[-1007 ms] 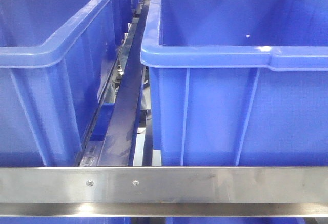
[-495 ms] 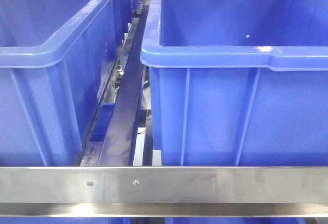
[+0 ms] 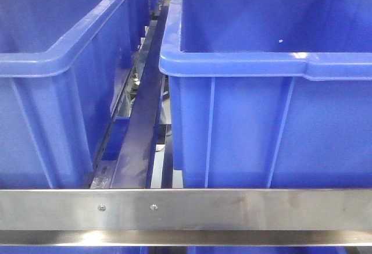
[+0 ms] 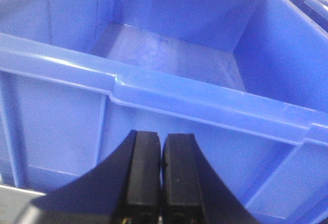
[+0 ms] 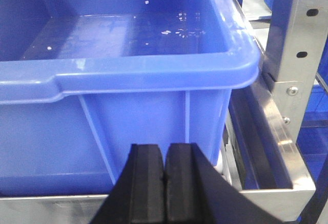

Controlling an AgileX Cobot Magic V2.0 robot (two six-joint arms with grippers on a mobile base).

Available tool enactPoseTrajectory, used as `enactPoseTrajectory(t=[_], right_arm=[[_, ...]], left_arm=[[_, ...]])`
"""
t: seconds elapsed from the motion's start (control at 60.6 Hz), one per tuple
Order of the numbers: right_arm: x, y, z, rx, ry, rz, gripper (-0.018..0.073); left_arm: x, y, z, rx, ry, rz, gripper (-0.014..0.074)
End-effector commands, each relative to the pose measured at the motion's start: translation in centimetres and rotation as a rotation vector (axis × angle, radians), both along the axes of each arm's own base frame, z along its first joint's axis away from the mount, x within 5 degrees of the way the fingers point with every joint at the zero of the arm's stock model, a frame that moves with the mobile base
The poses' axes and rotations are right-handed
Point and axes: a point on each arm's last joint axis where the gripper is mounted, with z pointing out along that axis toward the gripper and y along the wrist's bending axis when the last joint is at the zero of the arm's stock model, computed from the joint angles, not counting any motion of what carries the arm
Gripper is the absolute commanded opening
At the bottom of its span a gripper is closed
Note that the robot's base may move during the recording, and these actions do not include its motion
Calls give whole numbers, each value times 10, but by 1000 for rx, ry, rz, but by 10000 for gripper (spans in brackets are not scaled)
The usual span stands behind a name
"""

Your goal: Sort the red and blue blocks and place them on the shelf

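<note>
The red and blue blocks are out of view in every frame. The shelf (image 3: 186, 208) is a stainless-steel rack; its flat screwed front rail runs across the bottom of the front view, with a roller track (image 3: 142, 126) between the bins. My left gripper (image 4: 162, 137) is shut and empty, just in front of the near wall of a large blue bin (image 4: 169, 55). My right gripper (image 5: 165, 149) is shut and empty, in front of the near wall of another blue bin (image 5: 128, 75), above the shelf rail (image 5: 51, 209).
Two large blue bins (image 3: 52, 62) (image 3: 273, 62) stand side by side on the shelf, with more behind. Both bins seen from the wrists hold no blocks. A perforated steel upright (image 5: 297, 44) stands at the shelf's right end.
</note>
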Motion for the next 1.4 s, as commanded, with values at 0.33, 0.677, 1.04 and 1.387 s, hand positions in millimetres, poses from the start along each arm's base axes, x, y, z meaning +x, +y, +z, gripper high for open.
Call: enactPoseTrajectory(t=[0.33,0.677,1.04,1.387], right_arm=[[-2,0,18,-3,-137,-2,53],[-2,0,18,-3,-137,-2,53],[-2,0,18,-3,-137,-2,53],[-2,0,18,-3,-137,-2,53]], left_arm=[[0,1,2,11,-89,9,136],[0,1,3,53,-101,11,136],[0,1,3,53,-97,11,136],[0,1,3,53,-97,11,136]])
